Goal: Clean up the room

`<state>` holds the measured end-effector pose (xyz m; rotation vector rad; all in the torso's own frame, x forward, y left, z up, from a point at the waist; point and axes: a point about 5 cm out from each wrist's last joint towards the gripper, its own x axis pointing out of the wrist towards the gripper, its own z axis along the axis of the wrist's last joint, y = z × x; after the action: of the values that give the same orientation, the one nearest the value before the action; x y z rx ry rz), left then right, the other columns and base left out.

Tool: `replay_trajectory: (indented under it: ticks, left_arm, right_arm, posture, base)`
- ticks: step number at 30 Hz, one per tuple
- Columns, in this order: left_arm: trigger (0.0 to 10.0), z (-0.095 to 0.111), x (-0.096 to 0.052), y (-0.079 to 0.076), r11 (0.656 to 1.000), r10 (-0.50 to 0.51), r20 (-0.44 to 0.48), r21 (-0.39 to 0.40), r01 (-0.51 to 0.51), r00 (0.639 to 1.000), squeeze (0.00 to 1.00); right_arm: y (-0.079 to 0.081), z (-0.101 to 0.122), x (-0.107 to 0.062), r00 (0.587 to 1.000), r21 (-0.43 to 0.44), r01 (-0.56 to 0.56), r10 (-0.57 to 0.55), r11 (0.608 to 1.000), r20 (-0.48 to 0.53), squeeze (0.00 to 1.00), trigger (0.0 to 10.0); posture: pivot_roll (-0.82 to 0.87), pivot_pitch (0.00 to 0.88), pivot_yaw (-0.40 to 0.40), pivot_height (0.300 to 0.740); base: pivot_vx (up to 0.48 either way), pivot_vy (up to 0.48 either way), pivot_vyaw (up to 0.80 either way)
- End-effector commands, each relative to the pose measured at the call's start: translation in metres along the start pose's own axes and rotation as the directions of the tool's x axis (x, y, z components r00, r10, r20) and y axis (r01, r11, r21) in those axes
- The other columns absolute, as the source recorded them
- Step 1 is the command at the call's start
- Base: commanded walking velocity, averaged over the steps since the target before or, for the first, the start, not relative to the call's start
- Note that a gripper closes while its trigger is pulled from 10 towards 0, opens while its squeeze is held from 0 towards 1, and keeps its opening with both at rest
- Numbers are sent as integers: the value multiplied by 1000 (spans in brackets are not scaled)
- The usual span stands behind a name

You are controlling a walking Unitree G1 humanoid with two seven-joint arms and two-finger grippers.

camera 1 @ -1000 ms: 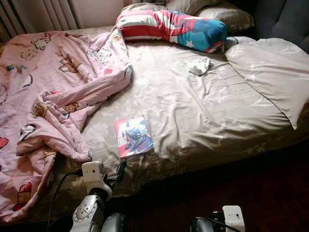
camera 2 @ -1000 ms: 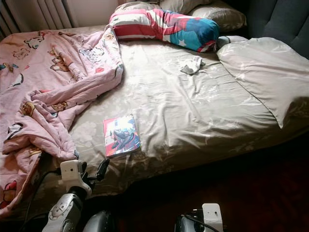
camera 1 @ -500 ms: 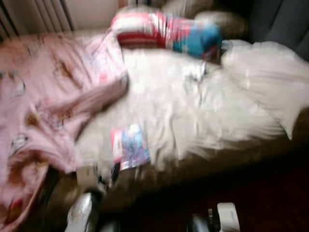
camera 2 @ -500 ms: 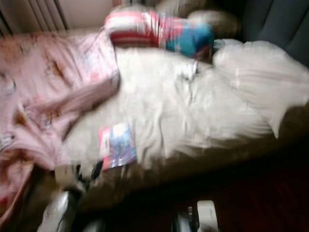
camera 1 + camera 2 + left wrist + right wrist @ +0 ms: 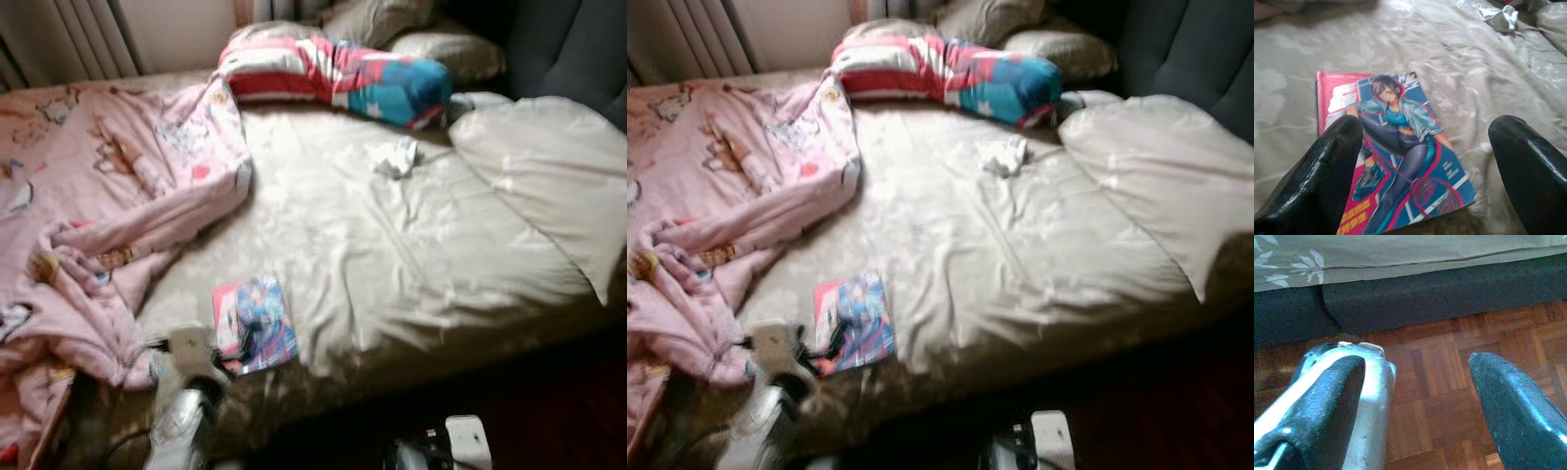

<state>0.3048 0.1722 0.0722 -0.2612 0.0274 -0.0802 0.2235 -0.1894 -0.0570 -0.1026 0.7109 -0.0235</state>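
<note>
The left pincer [image 5: 1420, 161], fingers spread wide, hovers over the glossy pink-and-blue comic book [image 5: 1396, 156] at the beige-sheeted bed's [image 5: 411, 245] six-o'clock edge; better to pinch its overhanging corner. The right pincer [image 5: 1418, 406] hangs open.

Comic books: one [image 5: 254, 324] — near edge
Pillows: four
Pink quilts: one [image 5: 98, 215] — left
Crumpled cloths: one [image 5: 396, 157]

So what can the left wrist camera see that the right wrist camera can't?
The left wrist view shows a comic book lying on the bedsheet, between the open left pincer fingers. The right wrist view shows wooden floor and the bed's dark base, past the open right pincer. Both show bedding and two black fingers.
</note>
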Motion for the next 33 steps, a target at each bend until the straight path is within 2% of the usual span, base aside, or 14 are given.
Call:
replay_trajectory:
  ticks: [1, 3, 6, 10, 12, 20, 26, 27, 28, 33]
  left_arm:
    - [10000, -6, -7, 11, 999, 39, -24, 4, -39, 999, 0]
    - [10000, -6, -7, 12, 999, 40, -23, 4, -40, 999, 0]
    - [10000, -6, -7, 12, 999, 40, -23, 4, -40, 999, 0]
    - [10000, -5, -6, 11, 999, 40, -22, 3, -39, 999, 0]
    - [10000, -6, -7, 11, 999, 39, -22, 4, -39, 999, 0]
    - [10000, -6, -7, 11, 999, 37, -22, 4, -37, 999, 0]
    - [10000, -9, -7, 10, 1000, 22, -45, -1, -22, 999, 0]
    - [10000, -11, -8, 9, 1000, 16, -62, -26, -18, 998, 0]
    - [10000, -16, -8, 6, 996, -3, -101, -86, -6, 995, 0]
    - [10000, -28, -9, 5, 983, -12, -193, -180, -23, 981, 0]
  right_arm:
    - [1, -30, -9, 994, 12, -3, 4, 1000, -114, 0, 10000]
    - [2, -29, -9, 994, 2, -8, 8, 1000, -113, 0, 10000]
    - [3, -29, -8, 994, -22, -21, 18, 1000, -112, 0, 10000]
    - [4, -29, -9, 993, -13, -20, 19, 1000, -113, 0, 10000]
    - [3, -30, -9, 993, 12, -10, 12, 1000, -117, 0, 10000]
    - [2, -29, -8, 993, 9, -8, 9, 1000, -118, 0, 10000]
    - [3, -30, -8, 993, 10, -8, 9, 1000, -121, 0, 10000]
    - [3, -30, -9, 992, 10, -8, 10, 1000, -122, 0, 10000]
    - [4, -32, -10, 992, 10, -9, 10, 1000, -125, 0, 10000]
    - [3, -36, -11, 991, 11, -9, 10, 1000, -130, 0, 10000]
  posture:
    - [39, 207, -2, 587]
    - [39, 207, -2, 587]
    - [37, 203, -2, 587]
    - [37, 203, -2, 587]
    - [37, 203, -2, 587]
    - [39, 205, -3, 587]
    - [39, 205, -3, 587]
    - [39, 205, -3, 587]
    - [41, 209, -4, 587]
    - [43, 215, -7, 587]
  base:
    - [255, 0, 0]
    - [255, 0, 0]
    - [254, 0, 800]
    - [255, 0, 800]
    - [253, 0, 0]
    - [255, 0, 0]
    - [0, 0, 0]
    - [0, 0, 0]
    - [0, 0, 0]
    - [0, 0, 0]
